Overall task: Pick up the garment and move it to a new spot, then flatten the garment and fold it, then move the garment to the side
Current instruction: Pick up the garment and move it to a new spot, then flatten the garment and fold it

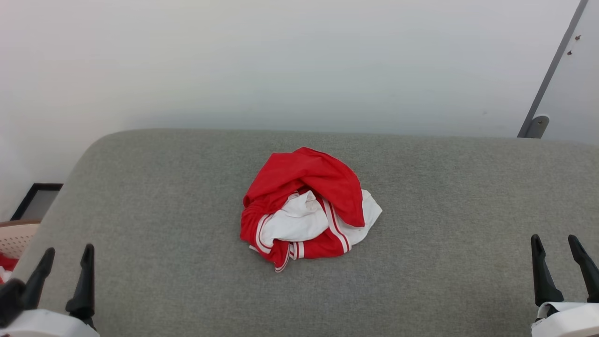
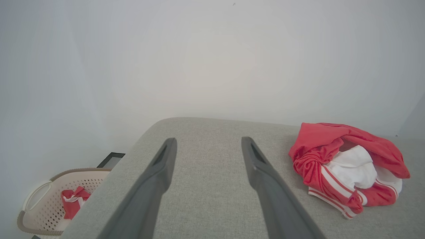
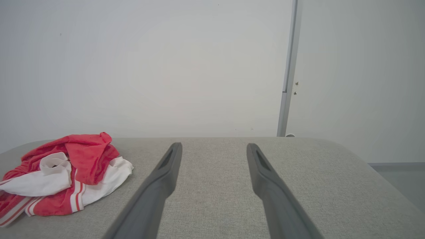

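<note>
Left gripper point(image 1: 66, 255): fingers spread wide, holding nothing.
Right gripper point(image 1: 557, 243): fingers spread wide, holding nothing.
Garment point(image 1: 306, 208): crumpled heap, mid grey cushion point(image 1: 164, 196), well apart from both grippers.

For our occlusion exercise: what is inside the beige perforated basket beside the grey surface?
A crumpled red-and-white cloth lies in the basket. The grey surface hides part of the basket, so anything there cannot be seen.

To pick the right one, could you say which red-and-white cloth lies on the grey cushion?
The larger crumpled garment in the middle of the cushion; the smaller cloth sits in the beige basket.
</note>
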Robot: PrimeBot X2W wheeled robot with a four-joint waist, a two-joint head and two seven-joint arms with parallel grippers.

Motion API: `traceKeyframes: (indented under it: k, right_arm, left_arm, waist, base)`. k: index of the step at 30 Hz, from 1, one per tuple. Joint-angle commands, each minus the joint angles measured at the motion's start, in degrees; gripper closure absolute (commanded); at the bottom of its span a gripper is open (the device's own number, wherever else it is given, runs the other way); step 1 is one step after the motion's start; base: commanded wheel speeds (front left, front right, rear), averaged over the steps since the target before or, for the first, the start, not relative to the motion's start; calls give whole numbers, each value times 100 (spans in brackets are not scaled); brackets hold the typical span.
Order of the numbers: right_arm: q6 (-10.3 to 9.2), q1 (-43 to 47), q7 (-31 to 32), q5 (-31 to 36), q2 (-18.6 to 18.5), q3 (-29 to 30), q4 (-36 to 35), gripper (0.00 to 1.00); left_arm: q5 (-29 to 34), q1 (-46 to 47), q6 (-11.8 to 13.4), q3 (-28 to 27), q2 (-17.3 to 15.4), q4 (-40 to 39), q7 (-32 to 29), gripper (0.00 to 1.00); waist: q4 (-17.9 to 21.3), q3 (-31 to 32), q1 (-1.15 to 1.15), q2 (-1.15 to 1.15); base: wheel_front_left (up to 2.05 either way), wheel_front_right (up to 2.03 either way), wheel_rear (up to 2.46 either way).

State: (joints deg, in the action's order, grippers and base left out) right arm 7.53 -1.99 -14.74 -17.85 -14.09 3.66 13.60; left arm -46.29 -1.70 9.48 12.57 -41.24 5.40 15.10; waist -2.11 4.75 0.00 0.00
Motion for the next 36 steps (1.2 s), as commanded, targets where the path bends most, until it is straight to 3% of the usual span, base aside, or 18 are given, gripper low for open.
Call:
traceKeyframes:
  k: [1, 9, 16, 21, 29, 36]
  right_arm:
    - [-8, 47, -30, 21, 20, 38, -18, 0]
    - [-8, 51, -44, 87, 36, 31, -46, 0]
    - [-8, -20, -47, 143, 60, 10, -55, 0]
    - [-8, -145, -49, 176, 79, -25, -45, 0]
    - [-8, -405, -50, 287, 137, -159, -29, 0]
    - [-8, -720, -50, 341, 190, -308, -56, 0]
  left_arm:
    - [53, -90, -36, -51, 57, -38, 2, 0]
    - [279, -282, -193, -292, 200, -139, 3, 0]
    - [327, -37, -313, -133, 158, -205, -196, 0]
    - [256, 514, -512, 135, 54, -390, -814, 0]
    - [202, 1907, -1042, 702, 69, -372, -1920, 0]
    - [196, 3098, -1404, 1305, 386, 25, -2850, 0]
  waist:
    - [-11, 2, 0, 0]
    - [-40, -16, 0, 0]
    - [-5, -81, 0, 0]
    - [66, -198, 0, 0]
    - [393, -459, 0, 0]
    - [848, -882, 0, 0]
  base:
    - [0, 0, 0]
    - [0, 0, 0]
    - [0, 0, 0]
    - [0, 0, 0]
    - [0, 0, 0]
    - [0, 0, 0]
